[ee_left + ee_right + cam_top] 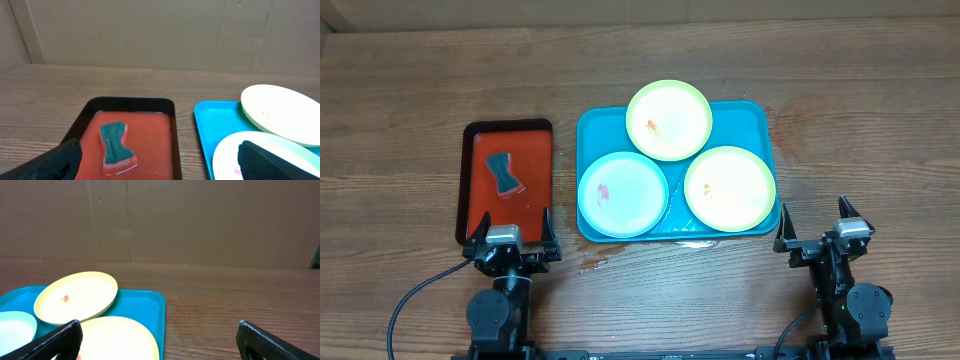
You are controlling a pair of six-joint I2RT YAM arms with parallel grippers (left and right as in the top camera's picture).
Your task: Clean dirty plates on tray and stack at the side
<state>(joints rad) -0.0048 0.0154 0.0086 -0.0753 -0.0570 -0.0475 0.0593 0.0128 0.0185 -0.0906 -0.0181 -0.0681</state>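
Note:
The teal tray holds three plates. A yellow-green plate with an orange smear leans on the tray's far rim. A light blue plate with a red smear lies front left. A second yellow-green plate lies front right. My left gripper is open and empty at the near end of the red tray. My right gripper is open and empty, right of the teal tray's front corner. The left wrist view shows the blue plate and far plate. The right wrist view shows all three plates.
A red tray with a black rim stands left of the teal tray, holding a green sponge, also seen in the left wrist view. A wet patch lies on the wood in front of the teal tray. A cardboard wall stands behind.

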